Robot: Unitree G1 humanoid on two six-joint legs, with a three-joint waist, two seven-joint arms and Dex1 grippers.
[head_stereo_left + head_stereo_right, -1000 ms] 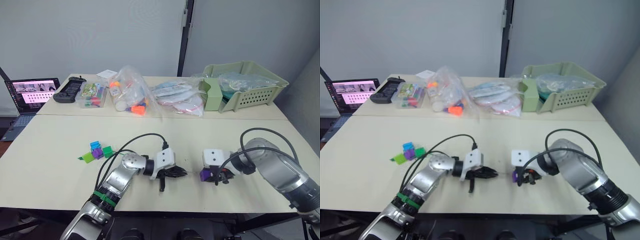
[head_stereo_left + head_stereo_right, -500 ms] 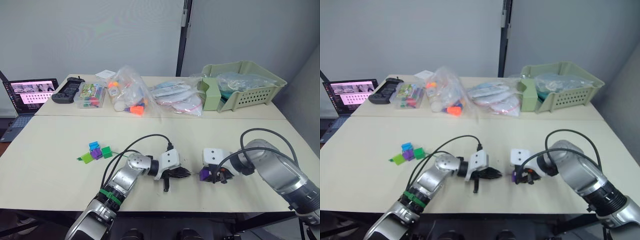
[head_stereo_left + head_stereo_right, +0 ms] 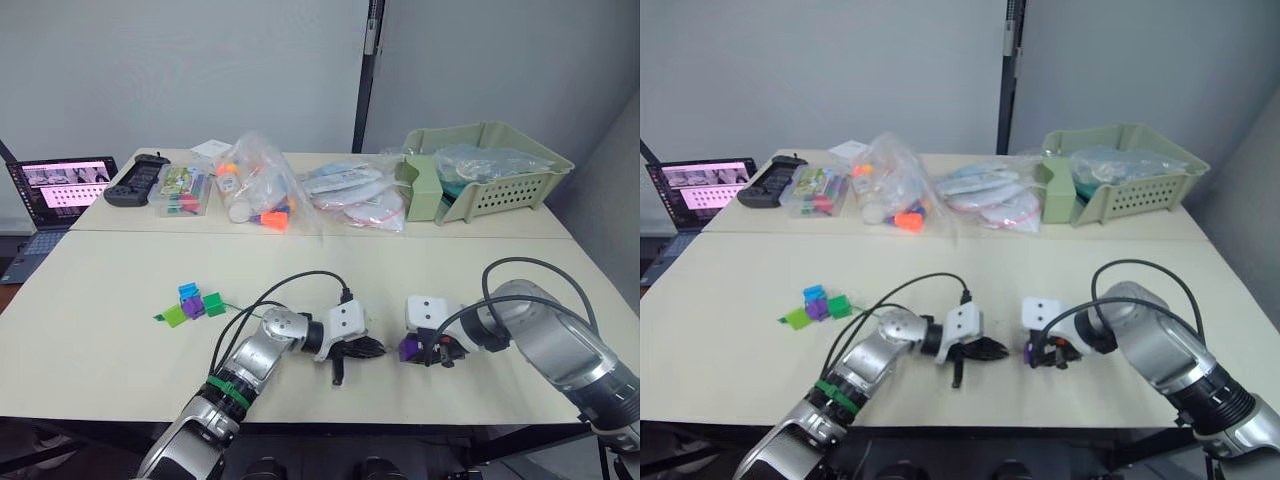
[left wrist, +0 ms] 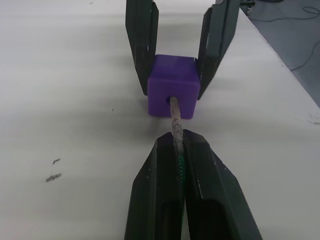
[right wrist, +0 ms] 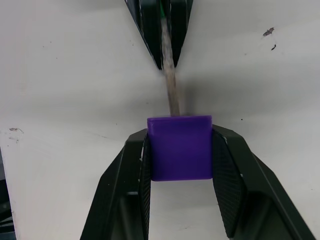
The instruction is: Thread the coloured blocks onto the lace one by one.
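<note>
My right gripper (image 5: 180,150) is shut on a purple block (image 5: 180,147), held just above the table near its front edge. My left gripper (image 4: 179,142) is shut on the lace (image 4: 176,122), whose stiff grey tip enters the hole in the purple block (image 4: 173,91). In the eye view the two grippers meet, left (image 3: 372,347) and right (image 3: 412,349). The green cord trails left toward a cluster of other blocks (image 3: 194,303): blue, purple, dark green and lime green.
At the back of the table lie clear bags of toys (image 3: 262,193), a small clear box (image 3: 183,190), a black controller (image 3: 138,180) and a green basket (image 3: 492,170). A laptop (image 3: 55,192) stands at the far left. Black cables (image 3: 300,280) loop over both arms.
My left gripper has moved right with the lace, closing the gap to the purple block until the tip reaches its hole. The right gripper has stayed in place.
</note>
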